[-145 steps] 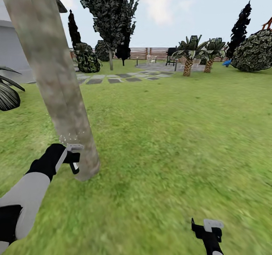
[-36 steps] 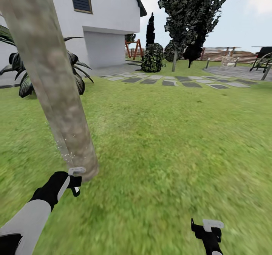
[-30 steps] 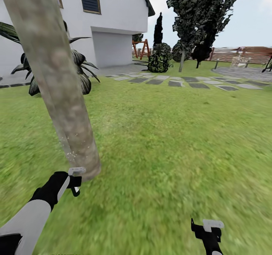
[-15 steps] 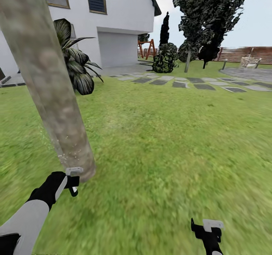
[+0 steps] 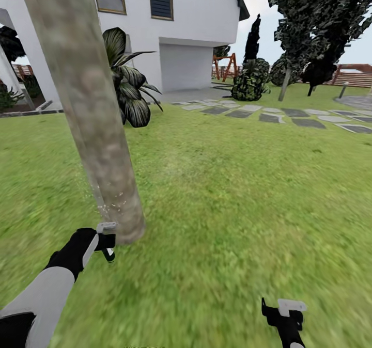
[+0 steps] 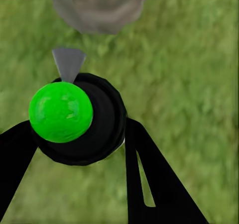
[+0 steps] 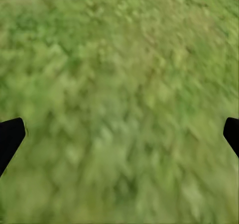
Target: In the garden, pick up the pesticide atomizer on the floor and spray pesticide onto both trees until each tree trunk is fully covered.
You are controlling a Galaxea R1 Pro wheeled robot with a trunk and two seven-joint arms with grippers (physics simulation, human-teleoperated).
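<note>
A thick grey-tan tree trunk (image 5: 98, 141) rises from the grass at the left and leans a little. Pale pesticide specks (image 5: 112, 203) dot its lower part. My left gripper (image 5: 106, 244) hangs just in front of the trunk base, shut on the pesticide atomizer (image 5: 109, 255). In the left wrist view the atomizer (image 6: 82, 119) is a round black bottle with a bright green top and a grey nozzle pointing at the trunk base (image 6: 97, 7), held between the left gripper's (image 6: 79, 152) fingers. A second tree (image 5: 315, 22) stands far right. My right gripper (image 5: 283, 312) is open over bare grass (image 7: 119, 109).
A white house (image 5: 191, 33) stands behind the lawn. A dark broad-leaved plant (image 5: 129, 90) grows just behind the trunk. Grey stepping slabs (image 5: 268, 116) cross the grass at the right. Bushes (image 5: 250, 82) and a slat fence (image 5: 359, 77) lie farther back.
The whole view has swung left around the trunk, bringing more of the house in. My left gripper stays at the trunk base with the atomizer. The right arm has not moved.
</note>
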